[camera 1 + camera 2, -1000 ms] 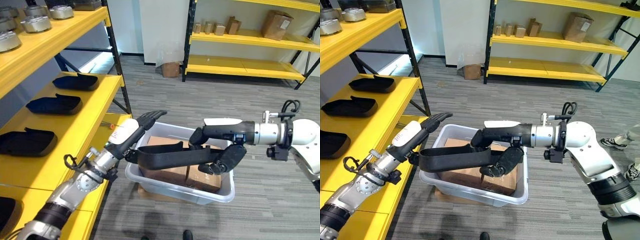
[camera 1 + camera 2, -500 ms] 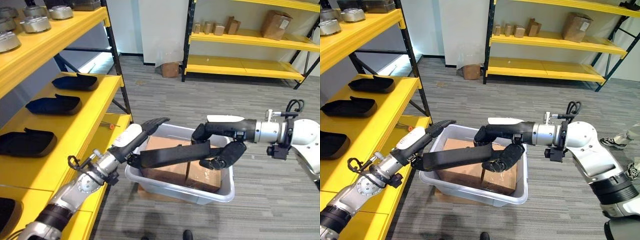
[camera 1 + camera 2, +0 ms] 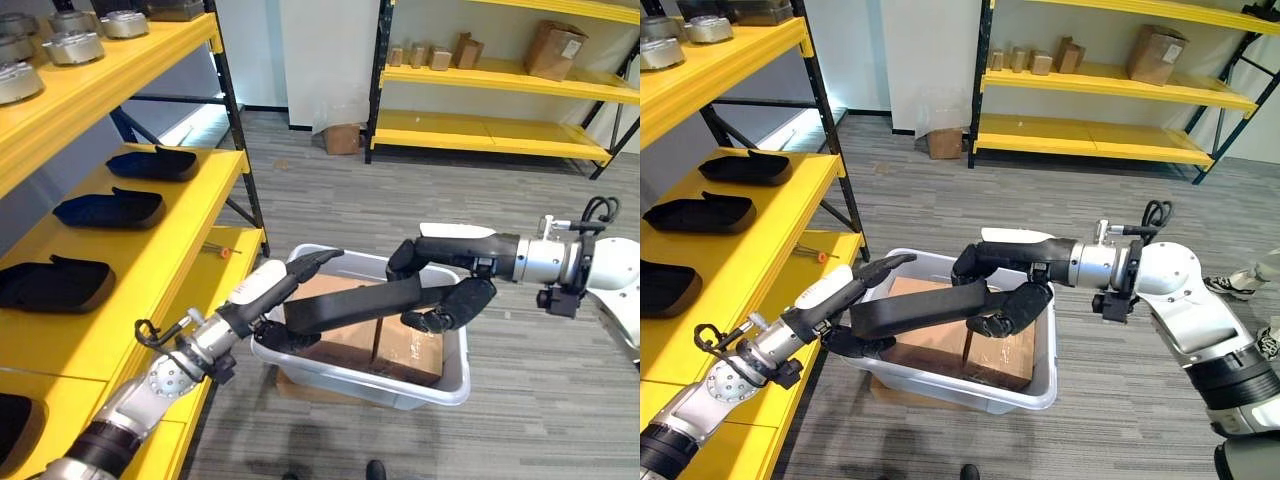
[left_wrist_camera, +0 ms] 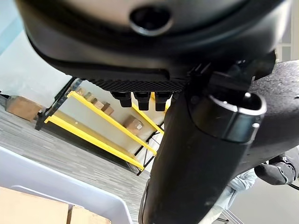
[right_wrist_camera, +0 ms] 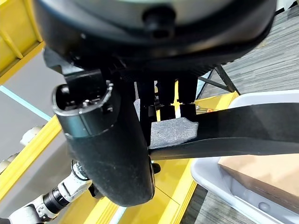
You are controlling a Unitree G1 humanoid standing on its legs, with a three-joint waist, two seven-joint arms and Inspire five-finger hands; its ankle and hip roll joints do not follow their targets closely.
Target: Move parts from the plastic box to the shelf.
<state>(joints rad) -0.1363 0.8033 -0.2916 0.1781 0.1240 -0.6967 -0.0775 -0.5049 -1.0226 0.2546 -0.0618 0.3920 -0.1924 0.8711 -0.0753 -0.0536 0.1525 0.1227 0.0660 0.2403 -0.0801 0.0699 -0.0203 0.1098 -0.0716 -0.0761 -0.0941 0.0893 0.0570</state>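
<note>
The right hand holds a long black part (image 3: 355, 303) over the plastic box (image 3: 455, 376).
Right hand (image 3: 440, 290) fingers clamped on its 3 o'clock end; left hand (image 3: 268, 322) open at the 9 o'clock end, near the shelf (image 3: 150, 265).

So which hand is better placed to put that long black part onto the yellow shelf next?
The left hand: it is open at the long black plastic part's end nearest the yellow shelf, while the right hand holds the far end over the grey plastic box.
</note>
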